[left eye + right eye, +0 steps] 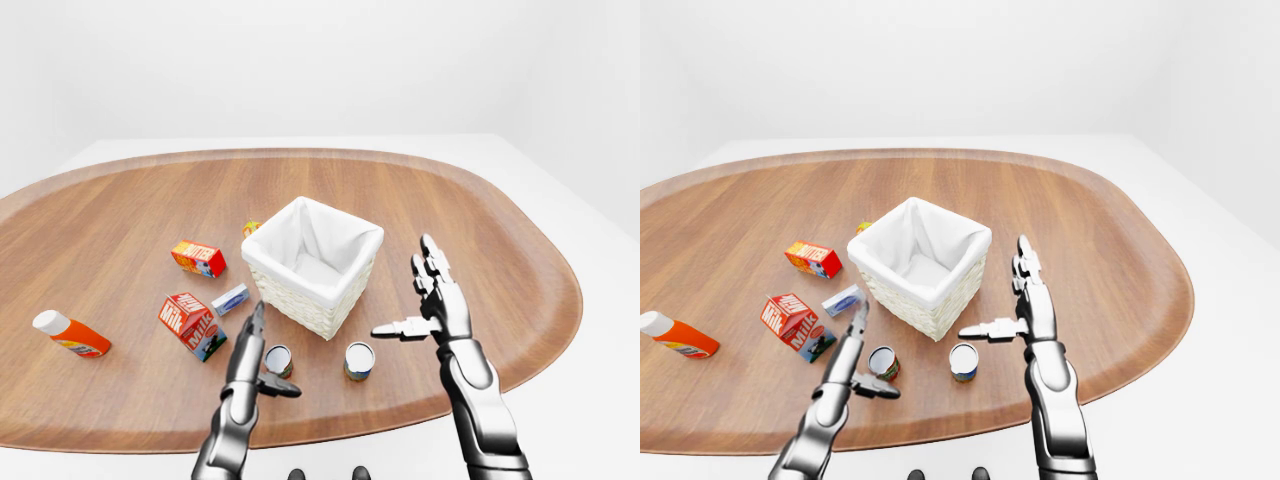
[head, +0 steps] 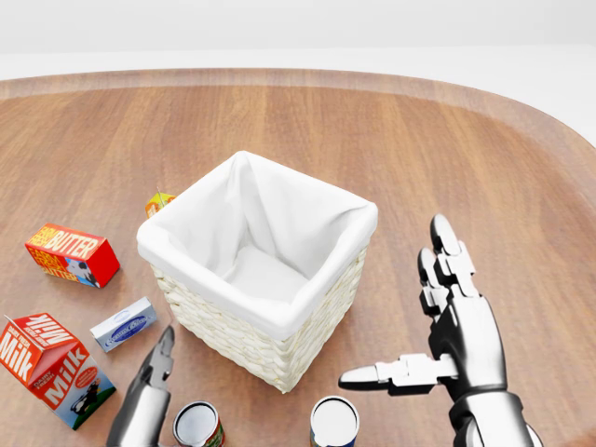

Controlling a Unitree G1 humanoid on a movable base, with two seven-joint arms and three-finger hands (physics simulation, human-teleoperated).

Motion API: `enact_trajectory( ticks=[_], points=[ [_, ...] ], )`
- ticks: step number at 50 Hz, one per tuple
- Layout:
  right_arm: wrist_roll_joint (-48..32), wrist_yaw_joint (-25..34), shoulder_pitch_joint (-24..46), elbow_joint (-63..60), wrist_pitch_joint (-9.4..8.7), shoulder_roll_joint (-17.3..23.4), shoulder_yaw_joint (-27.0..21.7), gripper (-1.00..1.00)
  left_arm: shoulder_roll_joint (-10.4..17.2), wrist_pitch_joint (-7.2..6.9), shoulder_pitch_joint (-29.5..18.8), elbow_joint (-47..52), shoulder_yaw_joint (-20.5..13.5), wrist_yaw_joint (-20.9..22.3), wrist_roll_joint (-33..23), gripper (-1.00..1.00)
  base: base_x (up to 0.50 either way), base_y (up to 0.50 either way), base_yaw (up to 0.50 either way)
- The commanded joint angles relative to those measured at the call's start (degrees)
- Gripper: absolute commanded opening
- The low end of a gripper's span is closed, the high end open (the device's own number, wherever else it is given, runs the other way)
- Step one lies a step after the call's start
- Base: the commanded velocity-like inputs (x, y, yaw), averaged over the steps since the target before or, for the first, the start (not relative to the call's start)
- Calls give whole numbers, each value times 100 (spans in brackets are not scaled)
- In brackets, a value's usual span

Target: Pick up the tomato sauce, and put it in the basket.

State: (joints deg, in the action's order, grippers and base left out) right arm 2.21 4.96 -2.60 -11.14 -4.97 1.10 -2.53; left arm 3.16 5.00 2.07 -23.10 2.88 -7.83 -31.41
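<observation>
The tomato sauce is a small can with a red label (image 1: 278,360), standing upright on the wooden table just below the white-lined wicker basket (image 1: 300,305). My left hand (image 1: 268,350) is open, its fingers upright to the left of the can and its thumb below it, close to the can but not closed round it. My right hand (image 1: 410,295) is open and empty, fingers up and thumb pointing left, to the right of the basket. A second can with a blue label (image 1: 358,360) stands below the right thumb.
A milk carton (image 1: 190,325), a small blue box (image 1: 230,298) and a butter box (image 1: 198,258) lie left of the basket. An orange bottle (image 1: 70,335) lies at the far left. A small yellow-orange item (image 1: 250,228) is behind the basket. The table edge (image 1: 400,420) is near.
</observation>
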Motion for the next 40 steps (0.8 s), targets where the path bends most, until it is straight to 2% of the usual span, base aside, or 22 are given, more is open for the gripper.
enact_trajectory(
  ticks=[1, 28, 32, 40],
  points=[
    [-10, -1, -2, 44, 33, -1, 9, 100, 21, 0, -64, -155, -29, -35, 14, 100, 0, 0, 0],
    [-38, 6, -52, 41, 78, -9, 39, 100, 44, 0, -280, -655, -59, -142, 68, 100, 0, 0, 0],
    [-46, 1, -15, 156, 158, -13, 38, 100, 42, 0, -281, -641, -57, -139, 65, 100, 0, 0, 0],
    [-47, -4, -6, 170, 163, -11, 41, 100, 51, 0, -307, -659, -67, -132, 67, 100, 0, 0, 0]
  ],
)
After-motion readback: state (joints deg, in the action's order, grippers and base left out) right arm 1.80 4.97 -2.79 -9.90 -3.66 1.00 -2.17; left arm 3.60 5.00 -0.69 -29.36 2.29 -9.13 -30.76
